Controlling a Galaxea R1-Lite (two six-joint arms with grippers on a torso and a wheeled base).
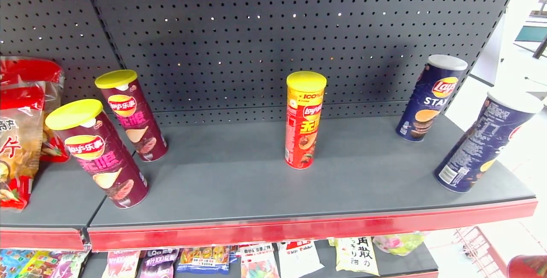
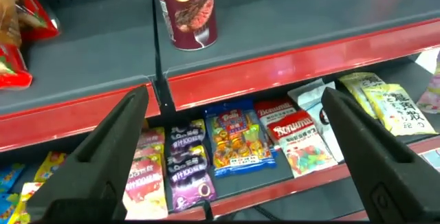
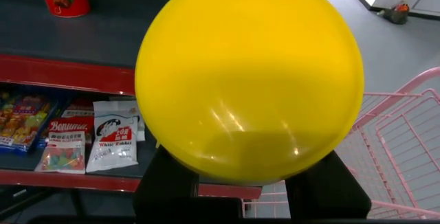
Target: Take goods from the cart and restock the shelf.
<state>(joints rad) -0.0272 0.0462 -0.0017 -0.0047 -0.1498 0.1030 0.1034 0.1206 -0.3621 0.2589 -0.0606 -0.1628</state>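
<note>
Can [image 3: 249,80] with a yellow lid [image 3: 227,52] sits in the right pincer [image 3: 249,186]. The two black fingers [image 3: 165,189] press on its sides, just under the lid, so the pincer is closed on it. The lid faces the wrist camera, so I think the can lies on its side, with its long side going forward. The cans on the shelf [image 1: 239,184] stand upright.

From the right pincer, the shelf lies ahead and off to the left. The red can [image 1: 304,120] stands on it, farther that way. Between the red can and the blue cans [image 1: 431,98] there is bare shelf. That spot looks nearest to the right pincer. I think the held can must go forward and left to get there, and it must be turned upright. The pink cart [image 3: 405,148] is just beside the right pincer, on the other side from the shelf.

The left pincer [image 2: 234,97] is wide open and holds nothing. Ahead of it lie snack bags [image 2: 234,141], under the shelf's red edge. A dark red can [image 2: 185,7] stands on the shelf above them. The right arm has the can, so this job is for that arm.
</note>
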